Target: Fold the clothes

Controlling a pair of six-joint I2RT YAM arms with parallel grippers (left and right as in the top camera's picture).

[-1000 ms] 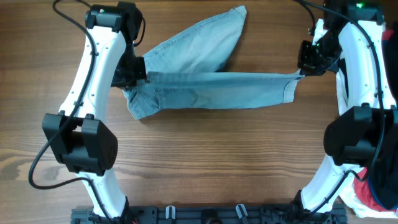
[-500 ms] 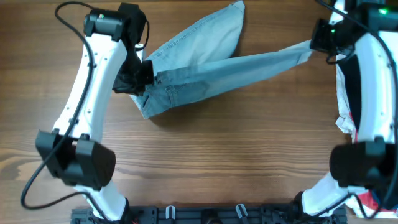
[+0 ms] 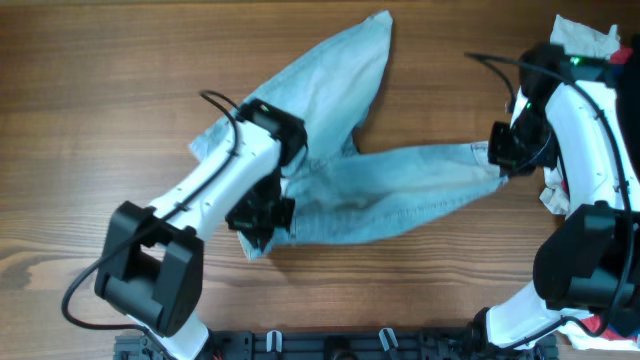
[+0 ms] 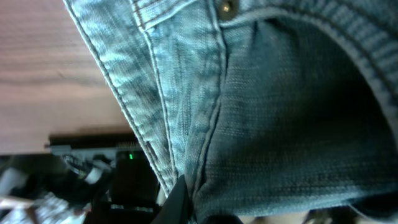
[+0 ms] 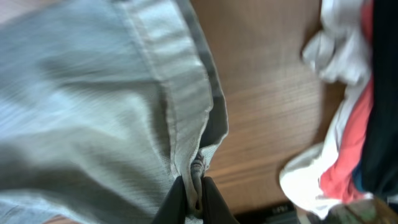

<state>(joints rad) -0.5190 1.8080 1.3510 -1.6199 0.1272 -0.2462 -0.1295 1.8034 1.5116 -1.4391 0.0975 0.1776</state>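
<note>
The shorts (image 3: 400,190) lie splayed mid-worktop (image 3: 90,90), one leg pointing up, the other stretched out to the right. Looks like the left claw (image 3: 262,215) is clenched on the waistband end, and the right claw (image 3: 497,160) pinches that leg's hem. Denim's floppy but hefty and sags between grips, so I'd grab the thick seams and hems.

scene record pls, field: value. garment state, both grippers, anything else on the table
garment: denim shorts, unfolded, legs splayed in a V
left gripper: fingers shut on denim shorts at the waist end
right gripper: fingers shut on denim shorts, pinching the hem of one leg
other items: garment pile, white, red and dark, at the right edge
surface: wooden table
fold: not yet made
</note>
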